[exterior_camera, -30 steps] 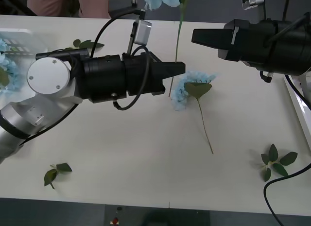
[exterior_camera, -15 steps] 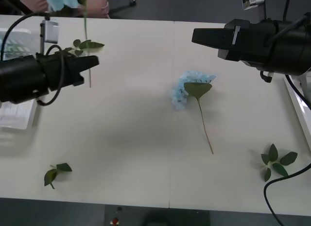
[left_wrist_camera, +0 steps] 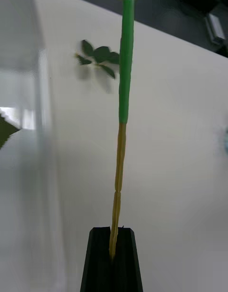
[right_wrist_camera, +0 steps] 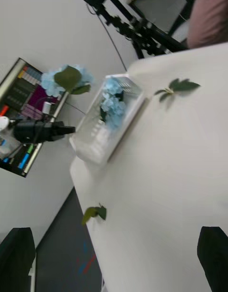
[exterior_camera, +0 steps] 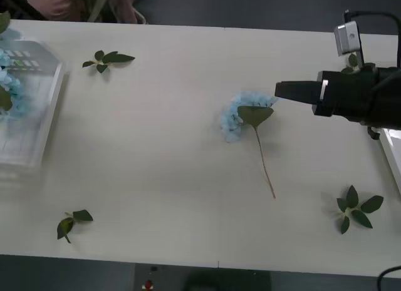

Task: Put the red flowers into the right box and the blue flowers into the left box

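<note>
While the left tool [left_wrist_camera: 113,254] pinches a light, stiff flower stem [left_wrist_camera: 122,130] beside the left box [exterior_camera: 28,116], the wide-open right tool [exterior_camera: 285,91] hovers just past a soft blue flower [exterior_camera: 241,116] on the table [exterior_camera: 156,166], best taken by its thin stem.

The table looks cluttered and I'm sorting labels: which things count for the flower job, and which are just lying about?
Part of the job:
- blue flower lying mid-table
- blue flowers in the left box
- blue flower stem pinched in the left gripper
- right gripper, open, beside the mid-table flower

Just lying about:
- loose leaf sprigs
</note>
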